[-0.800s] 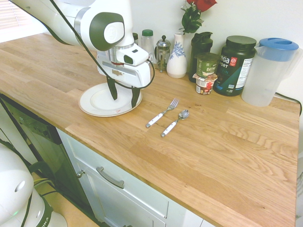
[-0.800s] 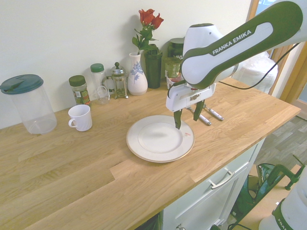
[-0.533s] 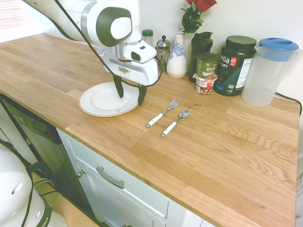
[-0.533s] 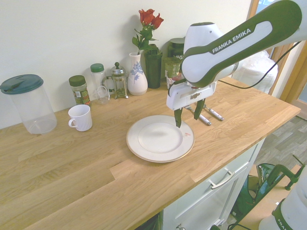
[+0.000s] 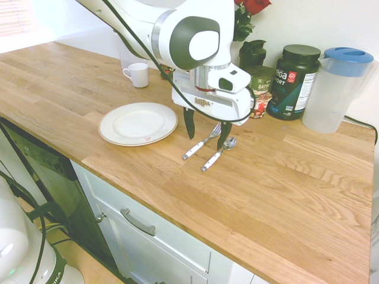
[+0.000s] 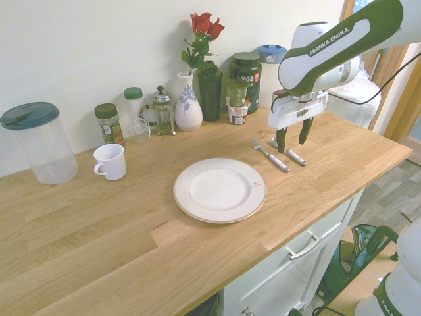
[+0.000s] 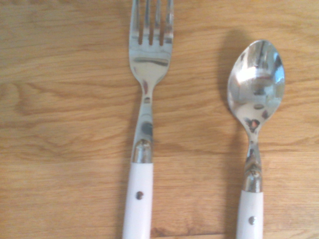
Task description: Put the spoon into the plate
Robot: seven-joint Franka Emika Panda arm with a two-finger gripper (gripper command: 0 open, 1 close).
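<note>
The spoon [image 5: 218, 154] [image 6: 290, 154] lies flat on the wooden counter with its silver bowl toward the wall and its white handle toward the counter edge. Beside it lies a white-handled fork [image 5: 202, 144] [image 6: 270, 156]. The wrist view shows the spoon [image 7: 255, 89] and fork [image 7: 147, 74] close up, parallel and a little apart. My gripper [image 5: 206, 136] [image 6: 293, 140] hangs just above the two pieces, open and holding nothing, its fingers straddling the cutlery. The cream plate [image 5: 108, 128] [image 6: 181, 191] sits bare on the counter, a short way from the cutlery, on the fork's side.
Along the wall stand a white mug [image 5: 139, 74] [image 6: 110, 161], a clear pitcher with a blue lid [image 5: 337, 89] [image 6: 36, 141], a black tub [image 5: 294, 80], small jars and a vase with roses [image 6: 188, 105]. The counter's front edge runs just below the cutlery.
The arm has swung from above the plate's edge over to the fork and spoon. The gripper stayed open and empty. Plate and cutlery have not moved.
</note>
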